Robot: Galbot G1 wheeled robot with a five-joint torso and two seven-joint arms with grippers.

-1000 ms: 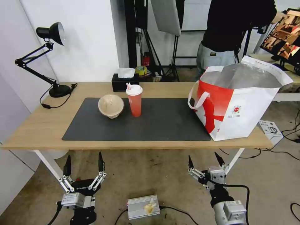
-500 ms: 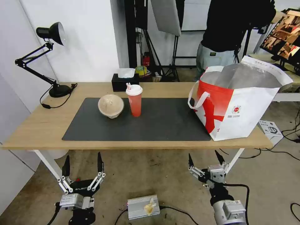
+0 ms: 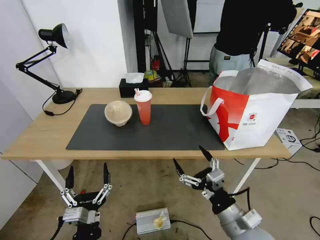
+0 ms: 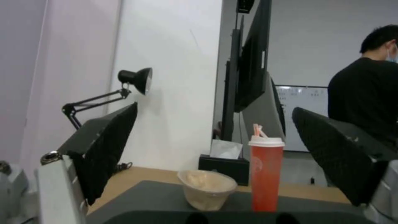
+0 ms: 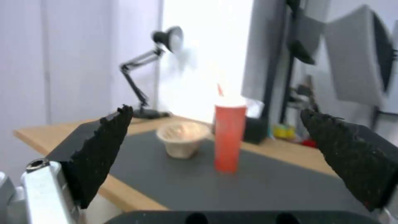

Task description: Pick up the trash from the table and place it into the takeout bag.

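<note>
Reading right gripper (image 3: pixel 190 156) spread wide, empty, in front of counter (image 3: pixel 43 136) edge | left gripper (image 3: pixel 87 173) wide too (parked low) | glossy red cup (image 3: pixel 144 107), beige round bowl (image 3: pixel 118 113) on matte mat (image 3: pixel 173 130)

I am in a studio-like lab or recording room, not a home. Behind my table (image 3: pixel 43 140) stand light stands and tripods (image 3: pixel 181 71) with a grey softbox panel (image 3: pixel 176 16). A monitor (image 3: pixel 301 36) at the far right shows camera feeds. Cables (image 3: pixel 300 156) trail over the bare concrete floor (an electronics box (image 3: pixel 153 220) lies there too), and the walls are plain white.
</note>
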